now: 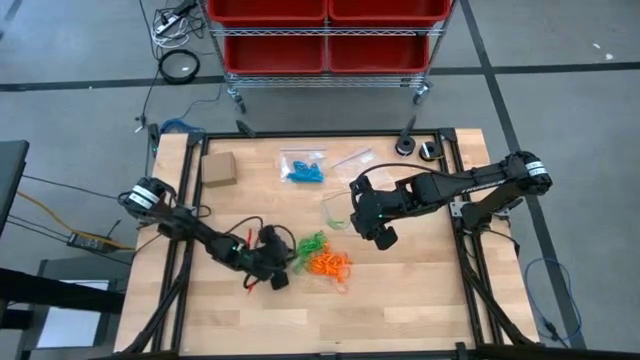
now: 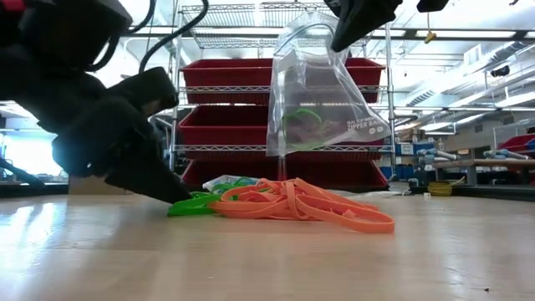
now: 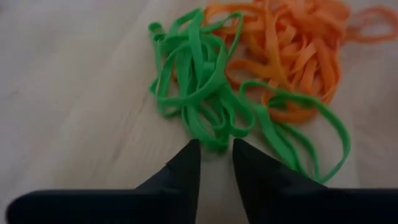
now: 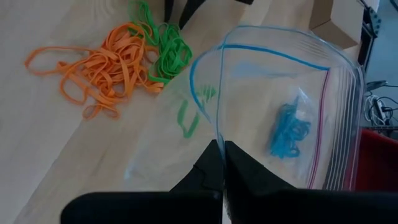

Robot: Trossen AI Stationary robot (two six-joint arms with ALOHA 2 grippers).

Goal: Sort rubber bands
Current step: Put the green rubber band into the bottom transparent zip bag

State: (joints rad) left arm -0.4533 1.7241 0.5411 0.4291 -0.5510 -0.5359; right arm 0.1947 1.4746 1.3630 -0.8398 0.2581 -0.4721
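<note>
On the desk point(image 1: 400, 290), seen from the high view, the orange bands point(image 1: 328, 264) made the landmark: green bands point(image 1: 311, 243) touched them on the side toward the left arm, and the left gripper point(image 1: 277, 268) sat just beside the green clump. Right gripper point(image 1: 380, 232) hung on the other side of the orange pile, holding a clear bag point(image 1: 337, 207). Blue bands point(image 1: 304, 170) lay in a second bag well beyond the orange pile, with a cardboard box point(image 1: 218, 168) off to their side.

Low view: left gripper point(image 2: 163, 186) was down at desk level with its tips in the green bands point(image 2: 194, 203), orange bands point(image 2: 305, 205) sprawled next to them. Bag point(image 2: 322, 92) hung mouth-up behind, some green already inside.

Left wrist view: fingers point(image 3: 180, 174) narrowly apart, nothing pinched yet, green loops point(image 3: 199, 81) right at the tips, tangled into orange point(image 3: 292, 50).

Right wrist view: right gripper point(image 4: 222, 163) was clamped on the bag point(image 4: 280, 118) edge.

Judgement: pinch green strands on the side away from the orange pile, lift slowly so orange loops shed, and keep the bag mouth wide.
</note>
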